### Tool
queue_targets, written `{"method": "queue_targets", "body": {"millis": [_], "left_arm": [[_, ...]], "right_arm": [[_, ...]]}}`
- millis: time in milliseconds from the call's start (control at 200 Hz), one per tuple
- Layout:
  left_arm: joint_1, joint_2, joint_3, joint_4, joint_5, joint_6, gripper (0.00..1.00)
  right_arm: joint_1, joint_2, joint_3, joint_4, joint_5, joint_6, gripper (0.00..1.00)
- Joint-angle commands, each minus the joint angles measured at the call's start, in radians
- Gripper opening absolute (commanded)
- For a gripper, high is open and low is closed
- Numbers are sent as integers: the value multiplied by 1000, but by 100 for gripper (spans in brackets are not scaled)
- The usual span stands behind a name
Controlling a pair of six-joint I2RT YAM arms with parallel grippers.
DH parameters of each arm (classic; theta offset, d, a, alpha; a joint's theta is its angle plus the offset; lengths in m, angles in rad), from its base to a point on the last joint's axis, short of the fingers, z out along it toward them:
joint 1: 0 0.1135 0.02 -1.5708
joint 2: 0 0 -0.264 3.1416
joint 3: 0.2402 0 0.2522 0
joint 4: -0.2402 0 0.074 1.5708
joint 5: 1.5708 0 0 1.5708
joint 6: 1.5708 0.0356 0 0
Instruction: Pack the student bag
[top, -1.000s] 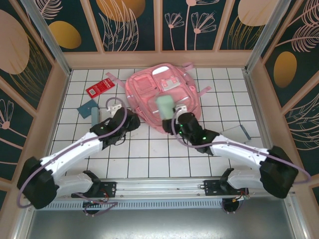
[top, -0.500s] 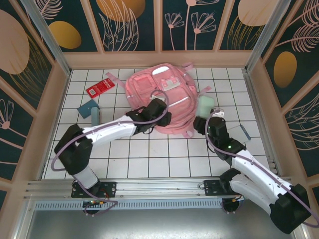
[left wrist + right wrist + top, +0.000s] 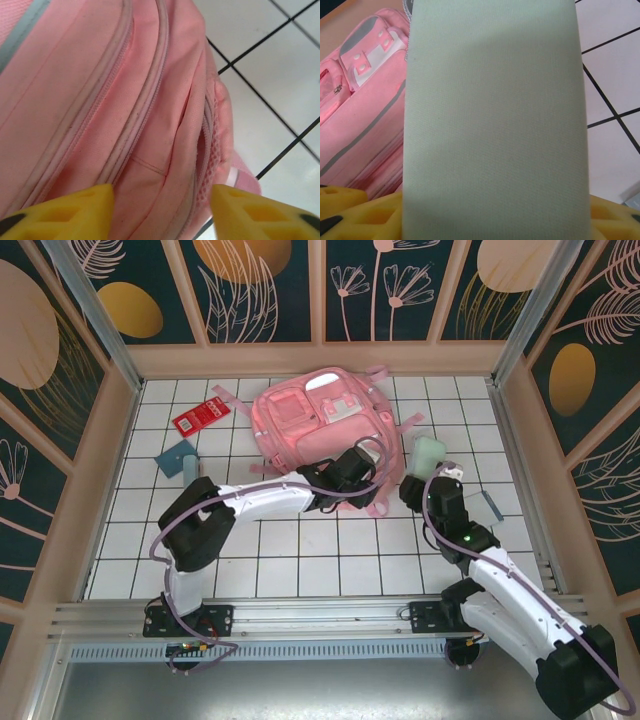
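Observation:
The student bag (image 3: 310,425), a big pink backpack, lies flat at the back middle of the tiled table. My left gripper (image 3: 362,468) reaches across to the bag's near right corner. In the left wrist view its yellow fingers (image 3: 75,212) stand apart, and the left gripper (image 3: 162,212) is open astride pink fabric and a mesh side pocket (image 3: 215,165) of the student bag (image 3: 100,100). My right gripper (image 3: 436,478) sits just right of the bag, shut on a pale green pouch (image 3: 429,451). The pouch (image 3: 495,115) stands upright between the right gripper (image 3: 495,222) jaws, hiding most of what lies beyond it.
A red packet (image 3: 201,418) and a teal card with a pale tube (image 3: 180,460) lie at the left. A grey flat item (image 3: 483,505) lies right of my right arm. Wooden walls (image 3: 320,358) close in the table on three sides.
My left arm swept right across the bag to its near right corner while its jaws narrowed. The right gripper carried the pouch from over the bag to the right of it.

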Motion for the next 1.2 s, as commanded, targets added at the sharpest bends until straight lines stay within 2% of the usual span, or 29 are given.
{"method": "queue_targets", "body": {"millis": [0, 105, 230, 400, 731, 821, 991, 1196], "left_arm": [[0, 44, 40, -39, -46, 43, 47], [0, 62, 49, -43, -55, 56, 38], [-1, 62, 53, -47, -73, 57, 0], [0, -11, 63, -48, -161, 24, 0], [0, -176, 152, -24, -339, -48, 0], [-1, -192, 186, -17, -337, -57, 0], [0, -195, 257, -4, -314, -78, 0], [0, -154, 366, -18, -284, -88, 0]], "right_arm": [[-10, -23, -14, 3, -20, 20, 54], [-13, -28, -16, 4, -30, 20, 54], [-16, -33, -17, 4, -37, 20, 54], [-17, -33, -27, 33, -83, 6, 54], [-13, -8, -33, 161, -256, -29, 54], [-4, 25, -22, 203, -324, -26, 55], [7, 137, 17, 273, -367, 41, 54], [43, 346, 78, 374, -323, 191, 54]]}}
